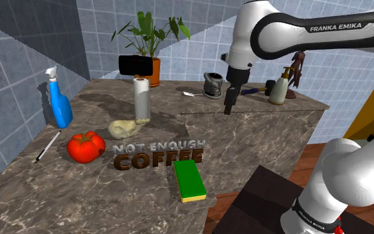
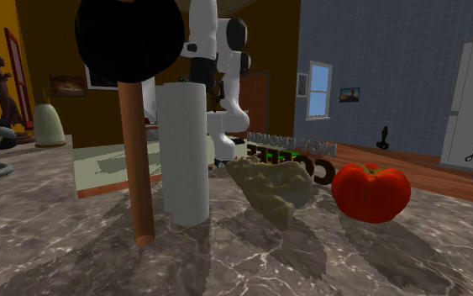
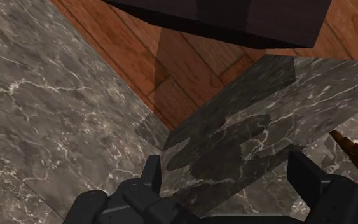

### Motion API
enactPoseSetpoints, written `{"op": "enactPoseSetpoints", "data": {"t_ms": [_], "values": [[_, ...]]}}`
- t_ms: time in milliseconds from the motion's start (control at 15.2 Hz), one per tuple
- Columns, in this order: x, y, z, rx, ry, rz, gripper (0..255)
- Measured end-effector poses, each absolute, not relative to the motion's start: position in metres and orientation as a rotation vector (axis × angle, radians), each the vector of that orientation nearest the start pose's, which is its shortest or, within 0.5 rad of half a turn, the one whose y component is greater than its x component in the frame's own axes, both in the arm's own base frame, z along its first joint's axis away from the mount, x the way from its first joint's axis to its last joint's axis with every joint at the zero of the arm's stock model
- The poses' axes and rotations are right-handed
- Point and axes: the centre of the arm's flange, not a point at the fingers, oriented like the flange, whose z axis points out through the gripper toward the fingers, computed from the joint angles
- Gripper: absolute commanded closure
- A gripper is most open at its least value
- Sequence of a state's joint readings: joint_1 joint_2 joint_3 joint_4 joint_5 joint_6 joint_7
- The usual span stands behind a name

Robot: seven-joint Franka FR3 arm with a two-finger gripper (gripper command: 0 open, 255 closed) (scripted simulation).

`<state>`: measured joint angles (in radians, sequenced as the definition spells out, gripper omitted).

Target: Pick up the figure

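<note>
Hovering above the counter point(image 1: 258, 143), my gripper point(image 1: 229, 108) is released and empty; the dark figure point(image 1: 299, 68) stands well apart, toward the shoulder view's right.

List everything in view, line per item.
figure: 1, dark brown, counter's far corner
soap bottle: 1, cream, beside the figure
mug: 1, dark grey, counter's back
potted plant: 1, green, back edge
paper roll: 1, white, mid counter
lump: 1, beige, beside the paper roll
spray bottle: 1, blue, shoulder view's left
tomato: 1, red, near the spray bottle
sponge: 1, green and yellow, front edge
coffee sign: 1, grey and brown, beside the tomato
counter: 1, dark marbled
end effector: 1, black, open, over the counter near the mug
</note>
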<state>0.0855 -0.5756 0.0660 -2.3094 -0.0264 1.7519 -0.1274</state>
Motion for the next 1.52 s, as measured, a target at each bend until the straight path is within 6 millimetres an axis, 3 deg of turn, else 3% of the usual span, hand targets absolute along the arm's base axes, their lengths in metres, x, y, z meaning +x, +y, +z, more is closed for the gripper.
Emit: {"op": "enactPoseSetpoints", "data": {"t_ms": [594, 924, 1386, 1518], "values": [[0.43, 0.163, 0.539, -3.106, -0.859, 0.01, 0], [0.448, 0.228, 0.523, -3.043, -1.09, 0.031, 0], [0.456, 0.32, 0.505, -2.925, -1.405, 0.062, 0], [0.456, 0.338, 0.499, -2.895, -1.471, 0.069, 0]]}}
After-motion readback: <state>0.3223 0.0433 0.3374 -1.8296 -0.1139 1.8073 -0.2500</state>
